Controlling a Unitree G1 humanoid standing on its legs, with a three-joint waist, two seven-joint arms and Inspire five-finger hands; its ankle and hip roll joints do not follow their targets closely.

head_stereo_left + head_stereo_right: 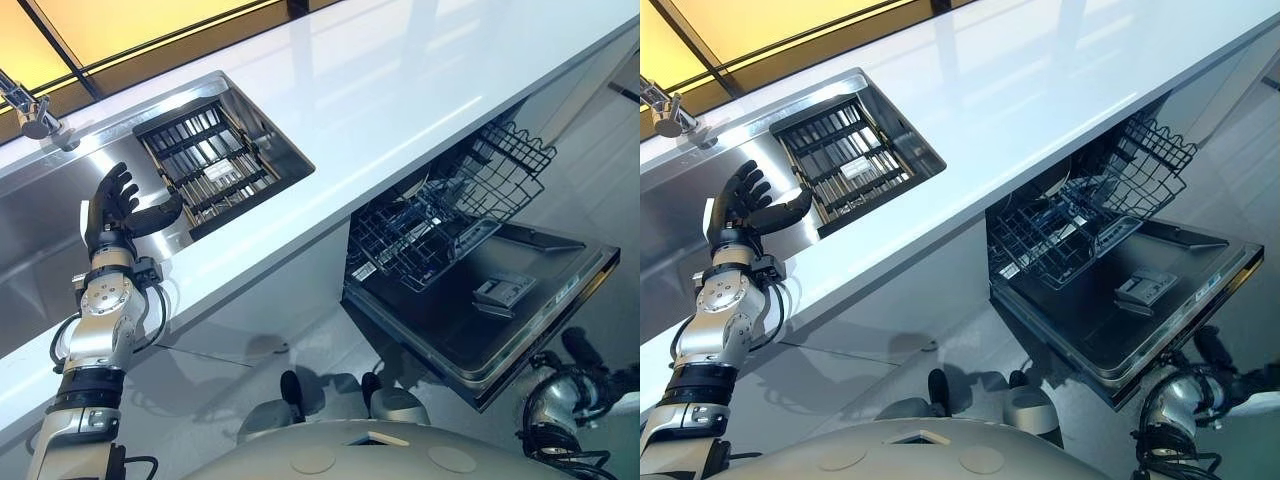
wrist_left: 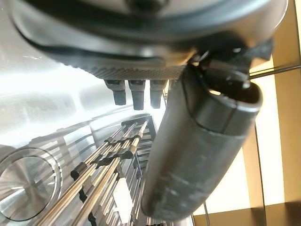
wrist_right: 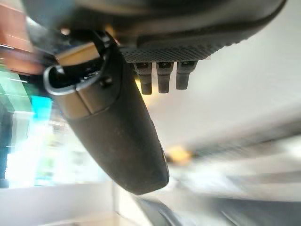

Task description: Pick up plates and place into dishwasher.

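One sink (image 1: 40, 220) holds one black rack (image 1: 205, 165). The left hand (image 1: 112, 205) hangs over the sink, fingers spread, empty. One dishwasher (image 1: 500, 325) stands open right of the sink, with one wire basket (image 1: 430, 220) out. The right hand (image 3: 117, 136) is loose and empty.

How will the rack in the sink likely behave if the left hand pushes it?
The rack looks stiff: metal rods in a dark frame, so it should probably slide whole, not bend. On the smooth steel sink it may skid easily. The open left hand is beside it.
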